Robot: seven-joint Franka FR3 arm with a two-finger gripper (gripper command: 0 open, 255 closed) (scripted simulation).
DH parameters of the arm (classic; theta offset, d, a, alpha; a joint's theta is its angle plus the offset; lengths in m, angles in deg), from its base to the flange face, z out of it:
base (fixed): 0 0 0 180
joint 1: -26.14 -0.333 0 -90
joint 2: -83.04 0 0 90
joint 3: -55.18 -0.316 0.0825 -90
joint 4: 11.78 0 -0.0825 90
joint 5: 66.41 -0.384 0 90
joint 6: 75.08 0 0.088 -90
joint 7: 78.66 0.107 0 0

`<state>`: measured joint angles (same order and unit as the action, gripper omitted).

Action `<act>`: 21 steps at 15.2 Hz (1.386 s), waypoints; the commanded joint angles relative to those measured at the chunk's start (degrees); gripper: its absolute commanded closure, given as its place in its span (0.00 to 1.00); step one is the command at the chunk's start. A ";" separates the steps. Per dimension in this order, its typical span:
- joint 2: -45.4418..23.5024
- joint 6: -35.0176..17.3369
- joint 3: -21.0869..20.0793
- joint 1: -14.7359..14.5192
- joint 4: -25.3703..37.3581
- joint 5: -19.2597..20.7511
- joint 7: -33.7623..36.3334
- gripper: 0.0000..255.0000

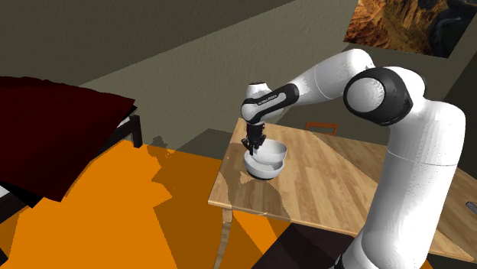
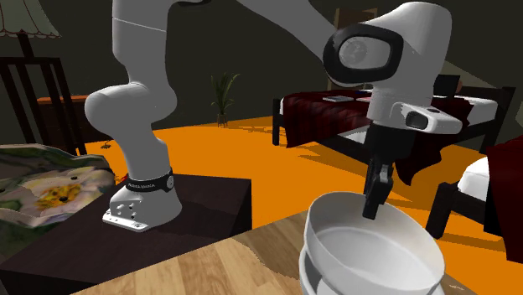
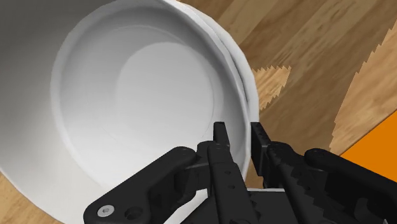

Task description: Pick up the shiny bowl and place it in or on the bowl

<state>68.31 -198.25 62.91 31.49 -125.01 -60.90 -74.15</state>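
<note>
Shoulder view: gripper (image 1: 254,147) sits at the rim of the upper white bowl (image 1: 274,150), which is nested inside the lower white bowl (image 1: 264,171). The lower white bowl stands on the wooden desk (image 1: 344,176).

Second exterior view: gripper (image 2: 373,205) comes down onto the far rim of the upper white bowl (image 2: 377,251). The lower white bowl (image 2: 307,281) shows as a second rim just beneath it.

Wrist view: fingers (image 3: 219,137) straddle the upper white bowl's wall, one inside and one outside, clamped on it. The lower white bowl's rim (image 3: 247,79) shows just outside the upper one.
</note>
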 commanded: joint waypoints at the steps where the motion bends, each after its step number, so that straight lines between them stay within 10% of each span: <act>1: -0.30 -0.71 0.00 0.01 -0.34 0.00 0.05 1.00; 8: -0.30 -0.71 0.00 0.01 -0.34 0.00 0.04 1.00; 9: -0.31 -0.71 0.00 0.01 -0.33 0.00 0.05 0.00; 21: 2.50 6.01 -0.19 -0.46 3.57 0.03 0.09 0.00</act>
<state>70.73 -192.41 62.72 31.04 -121.51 -60.87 -74.06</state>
